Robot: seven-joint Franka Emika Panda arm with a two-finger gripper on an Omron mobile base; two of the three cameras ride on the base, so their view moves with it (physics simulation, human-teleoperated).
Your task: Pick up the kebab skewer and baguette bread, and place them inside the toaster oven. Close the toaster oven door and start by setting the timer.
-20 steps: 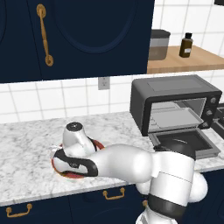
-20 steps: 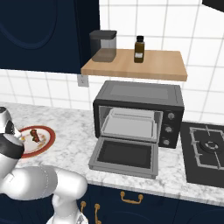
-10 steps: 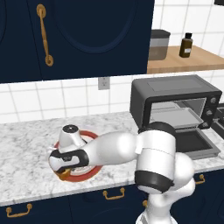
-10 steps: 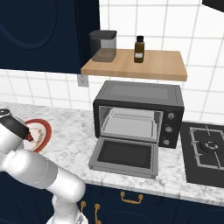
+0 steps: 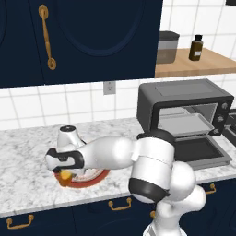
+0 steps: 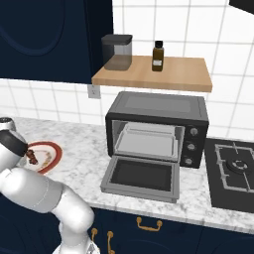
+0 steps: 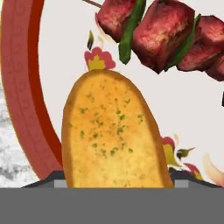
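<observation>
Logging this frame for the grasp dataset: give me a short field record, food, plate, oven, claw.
baguette bread: held between the claw tips, just above the plate
kebab skewer: on the plate, beyond the bread, untouched
toaster oven: rack empty
toaster oven door: folded down, open
claw: low over the plate, jaws either side of the bread, gripping it

arm low and leftward, tool (image 5: 64, 177) pointing down

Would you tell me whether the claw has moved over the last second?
Yes. In the left base view, the claw has swung left and risen a little from the plate, farther from the toaster oven.
</observation>
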